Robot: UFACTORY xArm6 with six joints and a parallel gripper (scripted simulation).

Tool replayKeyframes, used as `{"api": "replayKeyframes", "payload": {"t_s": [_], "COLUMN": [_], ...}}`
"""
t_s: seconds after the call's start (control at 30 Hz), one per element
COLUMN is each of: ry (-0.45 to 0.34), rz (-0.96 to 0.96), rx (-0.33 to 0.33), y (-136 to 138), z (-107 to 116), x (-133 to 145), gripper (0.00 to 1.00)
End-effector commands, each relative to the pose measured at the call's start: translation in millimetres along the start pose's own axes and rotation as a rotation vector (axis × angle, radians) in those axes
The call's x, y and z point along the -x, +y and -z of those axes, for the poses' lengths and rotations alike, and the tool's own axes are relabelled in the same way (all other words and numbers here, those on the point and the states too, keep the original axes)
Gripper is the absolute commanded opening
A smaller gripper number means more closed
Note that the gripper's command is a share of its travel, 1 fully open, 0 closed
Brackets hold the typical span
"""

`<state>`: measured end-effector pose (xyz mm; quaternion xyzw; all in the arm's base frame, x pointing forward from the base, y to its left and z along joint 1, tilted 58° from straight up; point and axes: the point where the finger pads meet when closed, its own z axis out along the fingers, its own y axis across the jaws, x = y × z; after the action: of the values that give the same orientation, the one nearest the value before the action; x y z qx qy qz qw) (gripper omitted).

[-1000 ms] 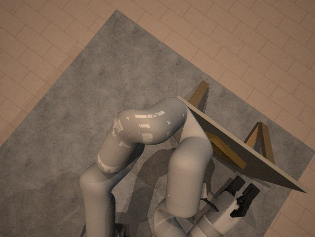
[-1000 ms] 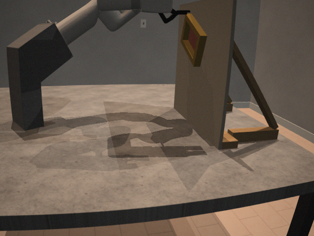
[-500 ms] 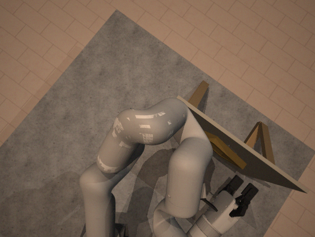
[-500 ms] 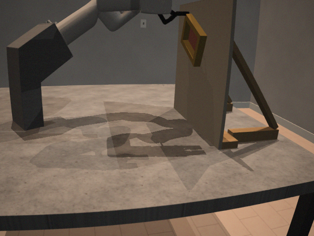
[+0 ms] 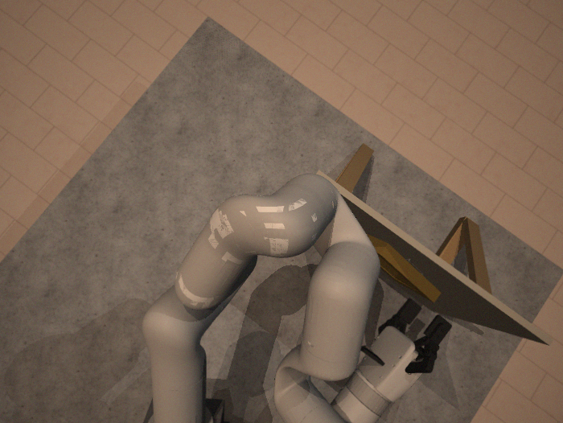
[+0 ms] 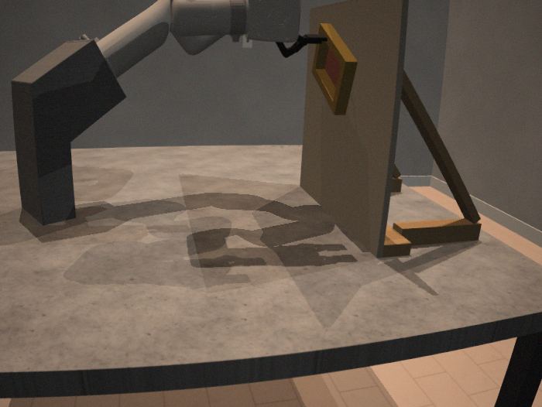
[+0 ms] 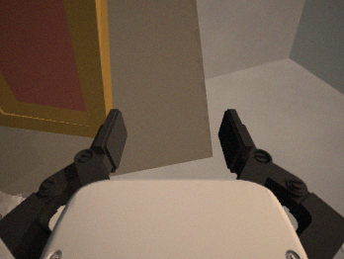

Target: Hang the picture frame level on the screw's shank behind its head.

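Note:
The gold-brown picture frame (image 5: 412,274) (image 6: 348,87) (image 7: 106,74) with a dark red panel is on the front of the upright board (image 5: 478,305) (image 6: 346,175) (image 7: 158,74). It is turned out of level, its side near the exterior camera lower. The screw cannot be made out, so the seating on shank or head is not visible. My gripper (image 5: 427,315) (image 6: 320,39) (image 7: 172,122) is open and empty in front of the board, beside the frame's upper corner away from the exterior camera. In the wrist view the left finger overlaps that corner of the frame; contact cannot be told.
Wooden props (image 5: 478,259) (image 6: 437,144) brace the board from behind. The board's side edge lies just right of centre in the wrist view. My arm (image 5: 341,309) bends close to the board's far end. The grey table (image 5: 182,136) (image 6: 175,315) lies below.

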<state>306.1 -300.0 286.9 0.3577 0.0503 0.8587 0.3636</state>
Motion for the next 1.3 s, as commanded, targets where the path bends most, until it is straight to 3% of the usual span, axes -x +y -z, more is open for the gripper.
{"api": "replayKeyframes", "payload": {"t_s": [0.0,0.1,0.27,0.63,0.87,1.27], "ry": [0.007,0.005,-0.025,-0.028,0.012,0.011], "rz": [-0.012,-0.018,-0.083,-0.090,-0.188,-0.196], "rx": [0.003,0.001,-0.018,-0.021,-0.067,-0.057], "y": [-1.8,-5.6,-47.4,-51.6,-89.4,-85.5], "z": [-1.8,-1.2,6.5,7.4,13.0,16.7], "x": [-1.1,-1.4,-6.3,-7.2,-29.2,-28.9], "gripper": [1.00,1.00,1.00,1.00,1.00,1.00]}}
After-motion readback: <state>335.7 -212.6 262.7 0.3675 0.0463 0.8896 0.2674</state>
